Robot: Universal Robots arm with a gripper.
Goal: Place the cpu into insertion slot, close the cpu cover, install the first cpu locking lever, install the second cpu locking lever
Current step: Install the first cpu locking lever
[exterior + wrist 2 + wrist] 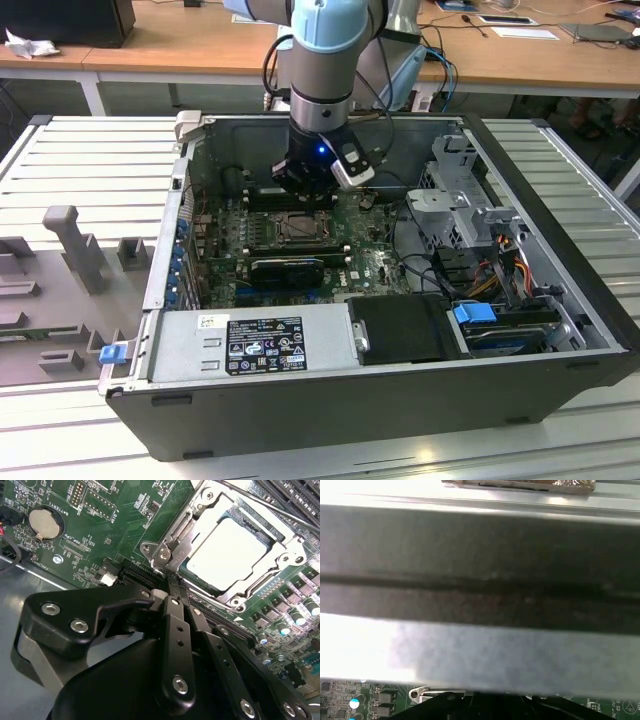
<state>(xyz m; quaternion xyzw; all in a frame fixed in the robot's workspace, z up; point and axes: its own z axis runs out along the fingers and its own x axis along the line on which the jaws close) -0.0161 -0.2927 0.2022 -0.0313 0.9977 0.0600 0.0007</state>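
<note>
You're hovering the gripper (172,592), jaws pressed together on nothing, just beside the cpu cover (200,510) lying over the cpu (227,552); drifting sideways is risking scraping the board.

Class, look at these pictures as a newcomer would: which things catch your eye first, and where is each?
In the exterior view, the pale blue arm reaches down into the open computer case, its gripper just above the insertion slot. In the second wrist view, the cpu lies bright in the slot with the cpu cover around it, the fingers close before it.
</note>
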